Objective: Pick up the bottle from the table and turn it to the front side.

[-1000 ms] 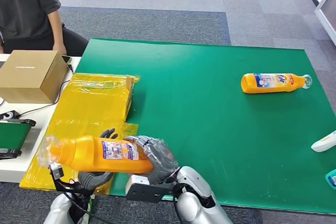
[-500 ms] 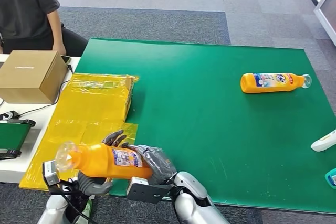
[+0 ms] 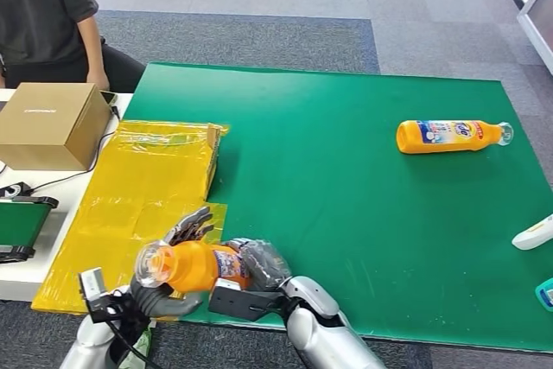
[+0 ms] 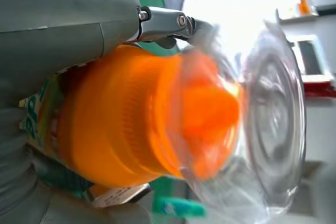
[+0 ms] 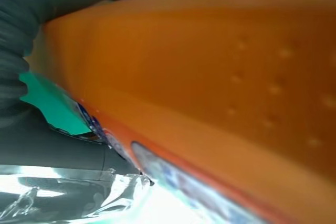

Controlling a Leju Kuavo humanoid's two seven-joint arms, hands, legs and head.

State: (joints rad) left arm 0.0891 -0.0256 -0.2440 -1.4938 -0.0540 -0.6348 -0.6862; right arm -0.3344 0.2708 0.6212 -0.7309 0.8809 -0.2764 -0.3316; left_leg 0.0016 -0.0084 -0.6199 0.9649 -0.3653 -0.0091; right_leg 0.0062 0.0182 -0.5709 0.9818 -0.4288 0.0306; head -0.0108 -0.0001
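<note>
A green table (image 3: 339,213) fills most of the head view, with grey carpet around it. At its left side lies a sheet of yellow plastic (image 3: 140,187), spread flat and reaching over the table's near-left corner. Beyond that, on a white surface, stands a brown cardboard box (image 3: 48,123), and a person in dark clothes (image 3: 46,15) sits behind it.

Far across the green table, well apart from the robot, a second orange bottle (image 3: 450,136) lies on its side with its clear cap to the right.

At the near edge, both hands hold the orange bottle (image 3: 193,267) off the table, over the edge of the yellow plastic. It lies roughly level, its clear cap pointing left and toward the camera. The right hand (image 3: 261,264) wraps its base end, fingers clamped around the body. The left hand (image 3: 171,293) cups the bottle from beneath near the neck, its dark fingers (image 3: 190,225) rising behind the bottle and spread above it. In the left wrist view the thick grey thumb (image 4: 67,24) presses along the bottle's orange shoulder (image 4: 130,114), the clear cap (image 4: 273,114) projecting past the hand.
</note>
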